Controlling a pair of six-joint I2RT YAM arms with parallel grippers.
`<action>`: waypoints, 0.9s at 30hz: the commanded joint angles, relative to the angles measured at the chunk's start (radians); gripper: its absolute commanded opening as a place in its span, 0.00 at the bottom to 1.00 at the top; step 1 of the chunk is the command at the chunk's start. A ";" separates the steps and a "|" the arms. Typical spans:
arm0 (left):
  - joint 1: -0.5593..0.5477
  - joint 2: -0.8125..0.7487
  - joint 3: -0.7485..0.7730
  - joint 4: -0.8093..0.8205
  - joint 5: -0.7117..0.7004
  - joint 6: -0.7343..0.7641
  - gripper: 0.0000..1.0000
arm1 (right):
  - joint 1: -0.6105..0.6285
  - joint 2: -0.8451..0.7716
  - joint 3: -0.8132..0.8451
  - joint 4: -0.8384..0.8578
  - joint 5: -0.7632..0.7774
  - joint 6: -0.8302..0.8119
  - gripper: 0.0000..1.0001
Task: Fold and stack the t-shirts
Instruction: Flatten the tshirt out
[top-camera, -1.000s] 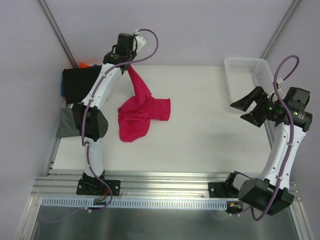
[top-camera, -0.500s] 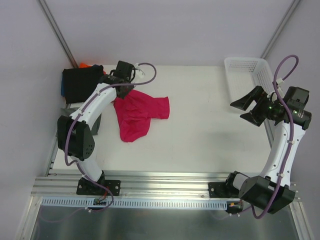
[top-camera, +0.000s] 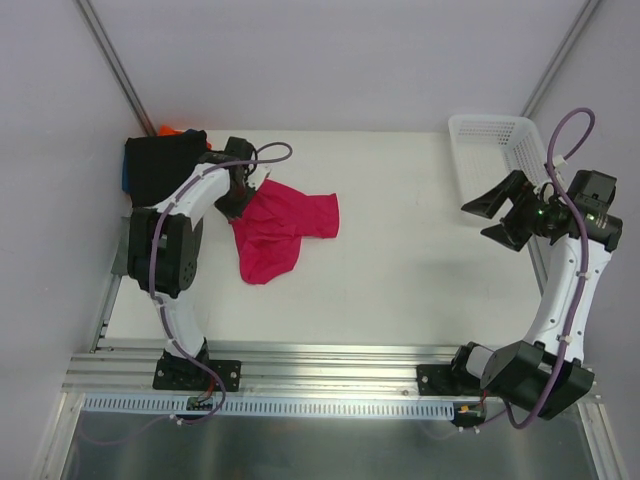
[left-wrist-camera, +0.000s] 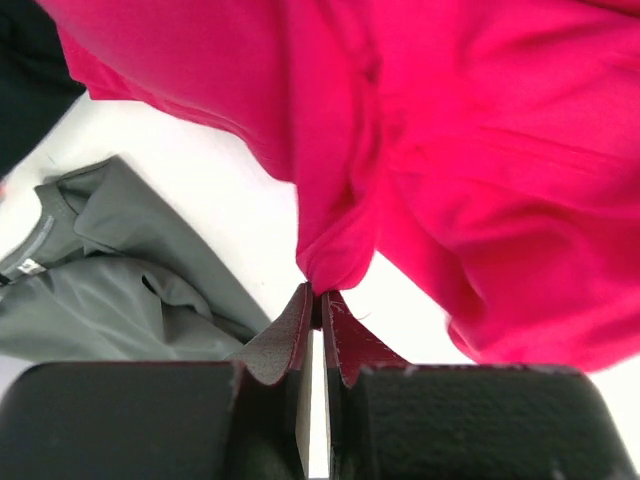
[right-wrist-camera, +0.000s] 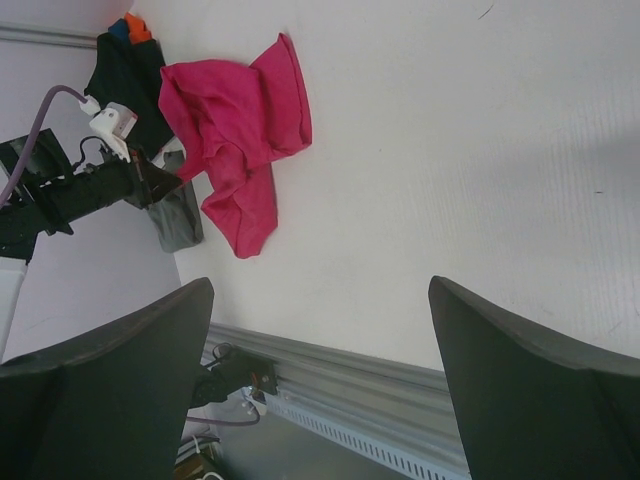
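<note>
The crumpled crimson-pink t-shirt (top-camera: 280, 225) lies on the left half of the white table (top-camera: 420, 280), a fold of its edge pinched between the closed fingers of the left gripper (left-wrist-camera: 318, 298). A grey-green shirt (left-wrist-camera: 110, 290) lies just beside it, largely hidden under the left arm from above. A black shirt (top-camera: 160, 165) lies near, with slivers of a blue shirt (right-wrist-camera: 120, 28) and an orange shirt (top-camera: 170, 130) peeking out. The right gripper (top-camera: 478, 222) hangs spread wide, masking the near corner of the white mesh basket (top-camera: 495, 150).

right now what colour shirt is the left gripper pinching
The shirt is bright crimson-pink, clearest in the left wrist view.
</note>
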 joint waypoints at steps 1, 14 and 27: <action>0.033 0.084 0.045 0.002 0.027 -0.038 0.00 | -0.010 0.014 0.048 0.007 0.019 -0.015 0.94; -0.016 0.310 0.170 -0.033 0.077 -0.106 0.00 | -0.024 0.091 0.103 -0.025 0.018 -0.040 0.93; -0.378 0.326 0.311 -0.176 0.199 -0.281 0.00 | 0.009 0.195 0.192 -0.036 -0.033 -0.058 0.92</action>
